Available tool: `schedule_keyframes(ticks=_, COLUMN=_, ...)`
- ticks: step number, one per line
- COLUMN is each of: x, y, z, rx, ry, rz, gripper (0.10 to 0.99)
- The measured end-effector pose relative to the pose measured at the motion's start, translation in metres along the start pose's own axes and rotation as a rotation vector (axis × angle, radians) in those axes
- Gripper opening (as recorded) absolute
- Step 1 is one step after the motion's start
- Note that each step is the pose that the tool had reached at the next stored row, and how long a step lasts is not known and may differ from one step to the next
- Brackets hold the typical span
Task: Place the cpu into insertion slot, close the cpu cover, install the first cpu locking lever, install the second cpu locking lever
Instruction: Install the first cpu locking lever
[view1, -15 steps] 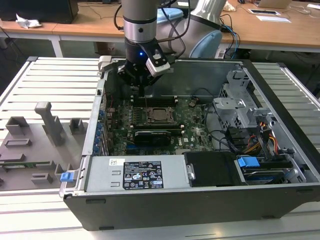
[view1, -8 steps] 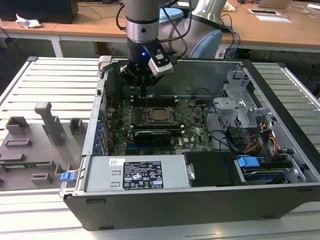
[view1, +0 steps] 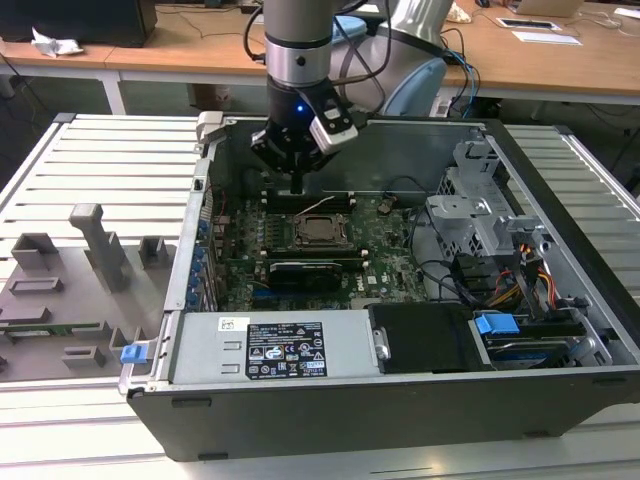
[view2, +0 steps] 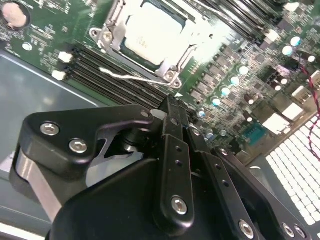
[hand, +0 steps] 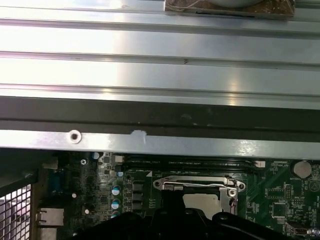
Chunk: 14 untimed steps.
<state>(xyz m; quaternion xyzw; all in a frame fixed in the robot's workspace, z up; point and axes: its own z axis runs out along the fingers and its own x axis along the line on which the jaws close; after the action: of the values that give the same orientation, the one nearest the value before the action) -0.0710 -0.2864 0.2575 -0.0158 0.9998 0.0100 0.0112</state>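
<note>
— Where do we have the gripper (view1: 298, 185)?

— Down inside the open case (view1: 420, 150). It points at the memory slots (view2: 100, 65), just beside the slot (view2: 106, 35), on its far side in the exterior view.

— And the jaws?

— In the second wrist view we see the fingers (view2: 172, 145) pressed together, closed, with nothing visible between them. The tip hangs near one corner of the slot. It does not touch the board (view1: 385, 250).

— Where is the cpu (view2: 150, 37)?

— Seated flat in the slot, its pale metal top facing up. We make it out in the exterior view too, at the middle of the board.

— The cover (hand: 197, 180)?

— We see it lying down over the cpu, its frame around the chip's edges in both wrist views.

— Any lever?

— We see one thin lever (view2: 131, 77) running out from the slot's far left corner in the exterior view and slanting across the memory slots. We cannot tell whether it is latched.
</note>
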Motion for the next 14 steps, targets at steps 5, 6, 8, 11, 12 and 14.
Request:
schedule_keyframes(ticks=5, x=-0.0084, y=-0.0004, z=0.0008, rx=-0.002, ry=-0.0001, rz=0.000, gripper=0.106)
schedule_keyframes(ticks=6, x=-0.0085, y=-0.0003, z=0.0009, rx=-0.011, ry=-0.0003, rz=0.000, gripper=0.106)
schedule_keyframes(ticks=8, x=-0.0085, y=-0.0004, z=0.0011, rx=-0.028, ry=-0.0009, rz=-0.001, gripper=0.106)
schedule_keyframes(ticks=11, x=-0.0085, y=-0.0003, z=0.0015, rx=-0.030, ry=-0.0007, rz=-0.010, gripper=0.106)
schedule_keyframes(ticks=12, x=-0.0088, y=-0.0003, z=0.0019, rx=-0.030, ry=-0.0003, rz=-0.024, gripper=0.106)
schedule_keyframes(ticks=14, x=-0.0100, y=-0.0003, z=0.0031, rx=-0.030, ry=0.0003, rz=-0.042, gripper=0.106)
